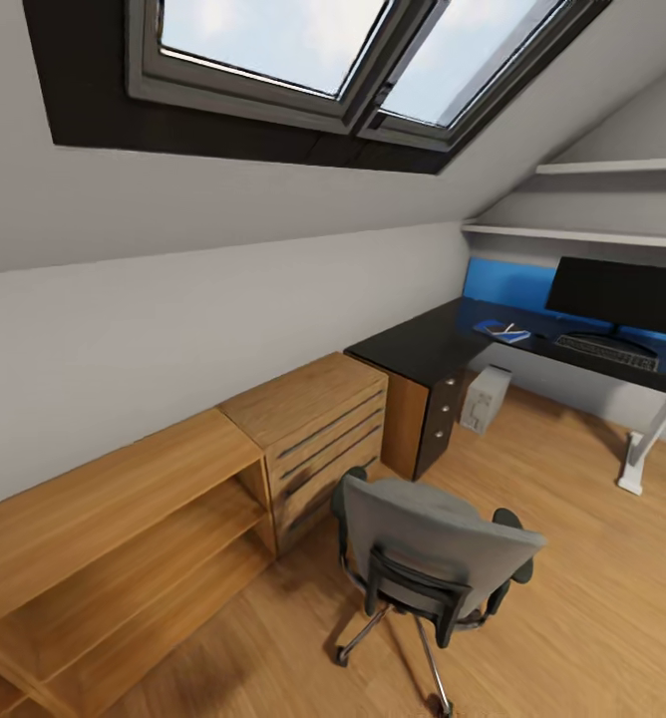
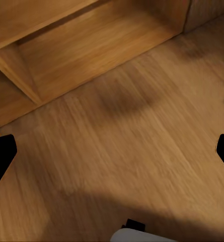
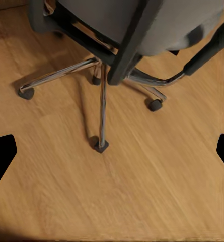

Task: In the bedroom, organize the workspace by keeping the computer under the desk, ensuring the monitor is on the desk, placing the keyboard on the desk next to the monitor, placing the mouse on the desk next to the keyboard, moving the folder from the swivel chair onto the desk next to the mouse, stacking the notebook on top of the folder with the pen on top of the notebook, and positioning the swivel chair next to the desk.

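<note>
While I face the swivel chair [image 1: 428, 558], well short of the desk [image 1: 423, 344] | step: chair placement | both claws gape empty | next: push chair deskward.

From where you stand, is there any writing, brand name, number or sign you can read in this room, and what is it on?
None: no text reads anywhere in these pictures.
keyboard: keys too small and blurred to show any legends.
monitor: screen black, no logo visible.
computer: front shows small dark marks, too blurred to read as letters.
folder: plain blue, no label visible.
swivel chair: no tag or brand visible.
</note>
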